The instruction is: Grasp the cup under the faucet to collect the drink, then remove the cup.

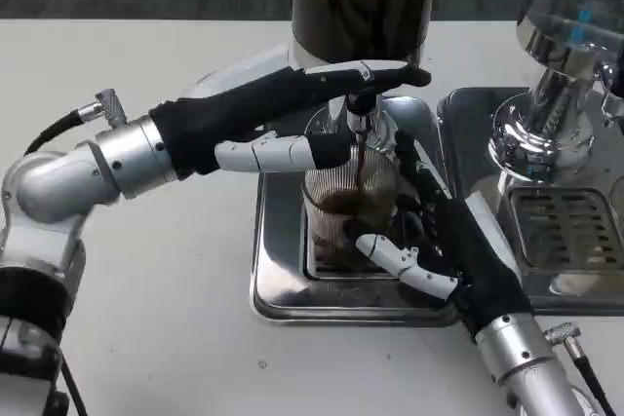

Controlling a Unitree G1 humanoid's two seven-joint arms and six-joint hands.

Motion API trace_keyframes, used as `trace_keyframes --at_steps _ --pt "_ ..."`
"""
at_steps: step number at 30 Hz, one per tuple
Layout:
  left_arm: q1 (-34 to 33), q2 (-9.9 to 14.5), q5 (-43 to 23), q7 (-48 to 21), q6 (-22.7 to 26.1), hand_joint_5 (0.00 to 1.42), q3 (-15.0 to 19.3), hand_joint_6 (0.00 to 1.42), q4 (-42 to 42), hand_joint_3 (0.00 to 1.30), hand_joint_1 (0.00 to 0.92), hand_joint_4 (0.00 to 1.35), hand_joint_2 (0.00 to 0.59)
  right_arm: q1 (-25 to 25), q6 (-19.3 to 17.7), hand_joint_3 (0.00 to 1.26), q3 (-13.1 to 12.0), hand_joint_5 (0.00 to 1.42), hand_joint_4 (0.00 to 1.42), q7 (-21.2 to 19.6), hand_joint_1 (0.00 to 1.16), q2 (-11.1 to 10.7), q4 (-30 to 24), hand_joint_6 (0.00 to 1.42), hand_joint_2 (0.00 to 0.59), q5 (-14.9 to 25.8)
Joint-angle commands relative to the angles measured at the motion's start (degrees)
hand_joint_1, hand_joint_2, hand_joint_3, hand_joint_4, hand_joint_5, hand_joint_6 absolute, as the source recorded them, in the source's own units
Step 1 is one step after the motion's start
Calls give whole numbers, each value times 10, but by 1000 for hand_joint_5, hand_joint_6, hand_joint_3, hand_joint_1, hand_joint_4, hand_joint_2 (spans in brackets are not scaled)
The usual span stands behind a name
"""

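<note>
Right hand (444, 241) wraps around the cup (348, 211), fingers on the far side and thumb on the near side, low down. Left hand (292, 114) reaches over to the faucet (359, 114); its fingers lie across the lever on top, and I cannot tell if they grip it. A dark drink runs down into the cup. The cup stands on the metal tray (283, 289), right under the faucet, on the white worktop (175, 338). It looks clear and ribbed, likely thin and stiff. It will get heavier as it fills and could slosh. Best to hold it around the middle and lift it out slowly and straight.
</note>
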Motion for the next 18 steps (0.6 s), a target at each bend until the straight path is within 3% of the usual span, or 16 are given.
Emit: trace_keyframes --at_steps 1,18 --pt "23 3 7 -21 22 79 -1 19 11 169 0 80 68 -5 -13 10 -4 0 2 2 632 2 2 125 220 5" --pt "14 -7 -64 -57 50 90 56 48 -26 169 0 71 68 -8 -16 14 -4 3 2 0 629 5 11 128 221 5"
